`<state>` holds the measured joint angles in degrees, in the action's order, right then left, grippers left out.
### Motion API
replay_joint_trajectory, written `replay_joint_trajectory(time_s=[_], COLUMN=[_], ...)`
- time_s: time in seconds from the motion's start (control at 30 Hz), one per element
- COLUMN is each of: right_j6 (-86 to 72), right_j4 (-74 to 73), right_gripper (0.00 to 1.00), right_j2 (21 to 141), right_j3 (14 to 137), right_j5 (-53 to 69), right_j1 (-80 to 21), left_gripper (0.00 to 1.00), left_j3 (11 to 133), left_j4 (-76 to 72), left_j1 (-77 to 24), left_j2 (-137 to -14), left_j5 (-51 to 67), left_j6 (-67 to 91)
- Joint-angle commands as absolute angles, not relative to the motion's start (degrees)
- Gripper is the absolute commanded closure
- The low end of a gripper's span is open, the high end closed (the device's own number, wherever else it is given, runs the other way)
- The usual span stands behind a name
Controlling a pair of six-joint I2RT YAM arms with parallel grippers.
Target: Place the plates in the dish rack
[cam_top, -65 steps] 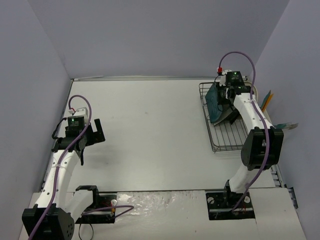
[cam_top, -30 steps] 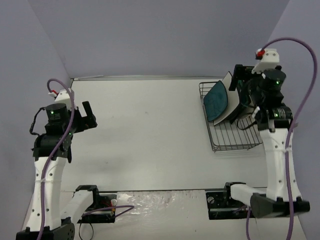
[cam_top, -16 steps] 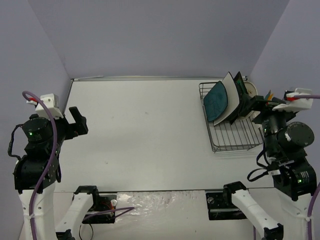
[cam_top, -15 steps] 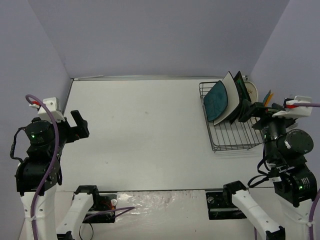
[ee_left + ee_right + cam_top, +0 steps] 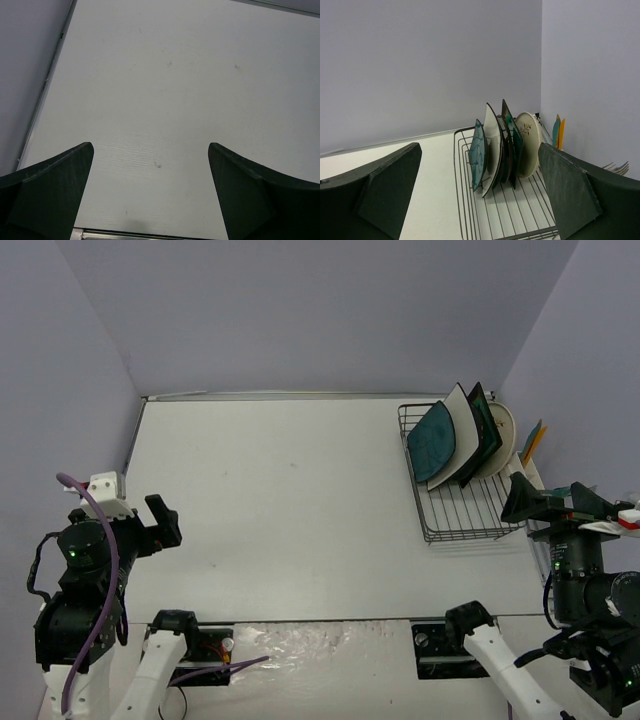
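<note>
plainly, left claw (image 5: 149, 150) and right claw (image 5: 479, 147) gape wide; white table (image 5: 300, 490), lavender walls (image 5: 300, 310).

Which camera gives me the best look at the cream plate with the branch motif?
Right wrist: the cream plate faces the camera, branch motif visible. The top view shows it partly hidden behind the black plate. The left wrist view shows only table.

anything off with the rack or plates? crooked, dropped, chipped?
Nothing stands out. The five plates stand on edge at the far end of the dish rack, leaning the same way, none fallen or visibly chipped. The table shows only faint marks. The left gripper and right gripper are open, holding nothing.
</note>
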<state>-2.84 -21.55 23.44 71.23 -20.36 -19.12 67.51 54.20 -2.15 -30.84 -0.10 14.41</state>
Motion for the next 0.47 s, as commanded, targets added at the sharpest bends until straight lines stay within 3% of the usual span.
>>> replay_joint_trajectory(time_s=[0.0, 0.43], right_j6=[-3.6, -3.3], right_j4=[-18.8, -19.1], right_gripper=[0.0, 0.0], right_j2=[23.3, 22.5], right_j3=[70.4, 71.4], right_j5=[-21.1, -20.2], right_j1=[-19.5, -20.5], left_gripper=[0.03, 0.03], left_j3=[66.5, 67.5], left_j4=[51.8, 52.7], left_j1=[-2.4, -2.3], left_j2=[-29.9, -29.5], left_j5=[-1.9, -0.8], left_j6=[16.1, 16.2])
